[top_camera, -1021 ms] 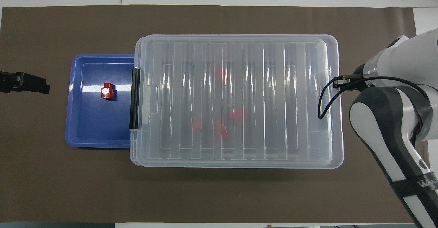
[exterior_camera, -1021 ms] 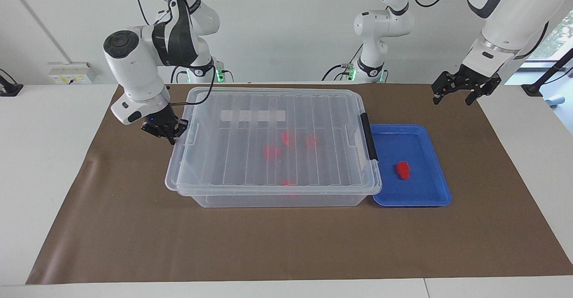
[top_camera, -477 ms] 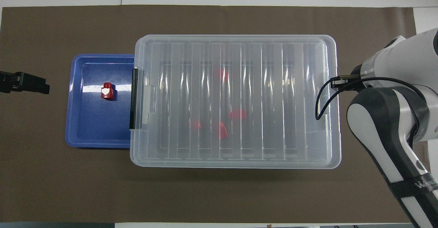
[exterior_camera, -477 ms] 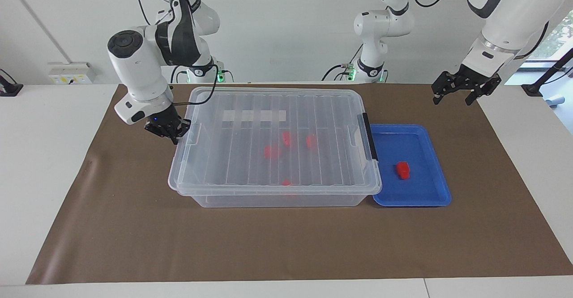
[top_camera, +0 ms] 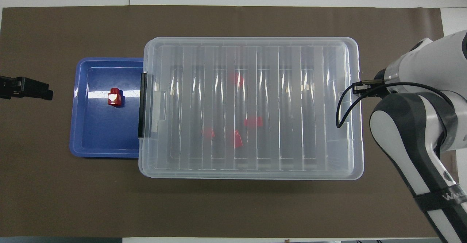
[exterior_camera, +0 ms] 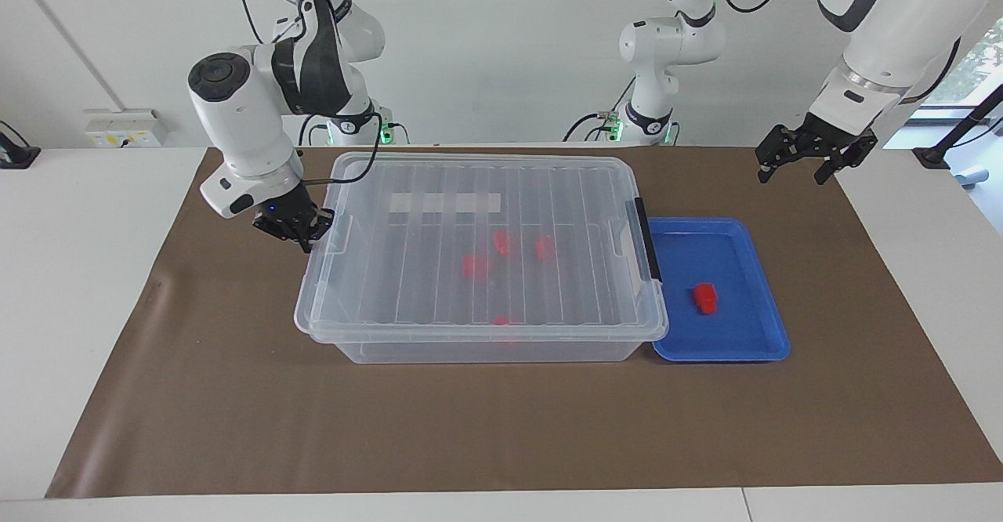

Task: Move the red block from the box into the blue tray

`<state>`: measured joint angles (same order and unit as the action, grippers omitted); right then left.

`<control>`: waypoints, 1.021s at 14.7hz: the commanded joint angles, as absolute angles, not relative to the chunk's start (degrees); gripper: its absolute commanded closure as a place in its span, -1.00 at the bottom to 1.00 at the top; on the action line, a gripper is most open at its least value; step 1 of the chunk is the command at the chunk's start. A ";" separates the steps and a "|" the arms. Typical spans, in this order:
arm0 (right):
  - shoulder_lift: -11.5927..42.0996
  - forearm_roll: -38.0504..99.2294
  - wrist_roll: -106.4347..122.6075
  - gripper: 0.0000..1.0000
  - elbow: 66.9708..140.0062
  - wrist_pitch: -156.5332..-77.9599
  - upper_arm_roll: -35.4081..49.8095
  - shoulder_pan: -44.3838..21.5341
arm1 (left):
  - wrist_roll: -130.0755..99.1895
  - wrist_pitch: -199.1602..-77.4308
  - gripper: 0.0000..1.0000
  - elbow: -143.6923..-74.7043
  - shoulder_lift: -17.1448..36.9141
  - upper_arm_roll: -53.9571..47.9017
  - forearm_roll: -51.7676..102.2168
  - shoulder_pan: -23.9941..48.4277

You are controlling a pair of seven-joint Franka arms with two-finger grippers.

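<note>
While the red block (exterior_camera: 704,298) lies in the blue tray (exterior_camera: 752,346), the released left end effector (exterior_camera: 805,163) hangs apart.

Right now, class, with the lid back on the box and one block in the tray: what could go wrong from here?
1. The right gripper sits at the box lid's end; pulling away carelessly could snag and shift the lid.
2. The box edge overlaps the blue tray, so a shifted box might nudge the tray and the red block.
3. The left gripper waits over the table's brown mat, posing little risk.
</note>
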<state>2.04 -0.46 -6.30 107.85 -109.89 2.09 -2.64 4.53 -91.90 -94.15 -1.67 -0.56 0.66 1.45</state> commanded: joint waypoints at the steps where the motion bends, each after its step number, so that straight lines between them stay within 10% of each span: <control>1: 2.02 -0.09 -6.86 1.00 101.88 -102.59 1.24 -2.20 | 4.75 -91.85 -1.00 -95.98 -3.43 -0.44 1.32 1.23; 3: 1.93 -0.09 -6.59 0.95 94.69 -93.21 0.00 -2.11 | 4.75 -91.85 -1.00 -95.98 -3.43 -0.44 1.32 1.23; 5: 1.76 -0.26 -5.46 0.44 91.07 -87.82 -2.19 -2.02 | 4.75 -91.85 -1.00 -95.98 -3.43 -0.44 1.32 1.23; 8: 0.97 -0.53 -1.68 -0.99 90.97 -86.13 -5.09 -1.76 | 4.75 -91.85 -1.00 -95.98 -3.43 -0.53 1.32 1.23; 15: 0.79 0.17 -1.85 -1.00 90.88 -86.66 -5.45 -1.76 | 4.75 -91.85 -1.00 -95.98 -3.43 -0.44 1.32 1.23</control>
